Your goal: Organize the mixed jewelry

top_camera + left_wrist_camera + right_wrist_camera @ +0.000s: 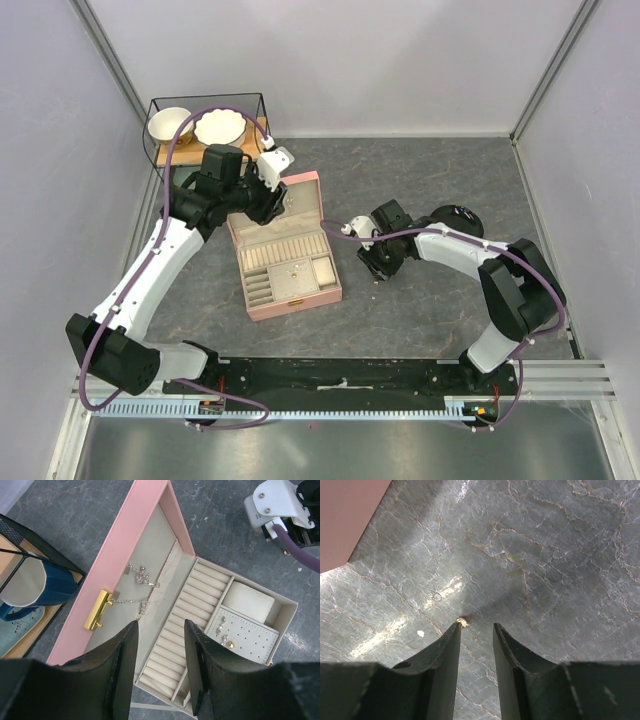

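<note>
The pink jewelry box (296, 296) lies open in the middle of the table. In the left wrist view, thin silvery chains (143, 587) lie in its lid and tiny pale studs (224, 638) sit on the dotted pad. My left gripper (272, 205) hovers over the lid, open and empty (159, 630). My right gripper (378, 266) is low over the table right of the box, open (477, 626). A tiny gold piece (463, 622) lies on the table at the tip of its left finger (451, 650), just inside the gap.
A black wire rack (205, 125) with two pale bowls and a blue mug (50, 582) stands at the back left. A black round disc stand (458, 216) is behind the right arm. A white speck (420, 633) lies on the grey tabletop. The box has a gold clasp (97, 611).
</note>
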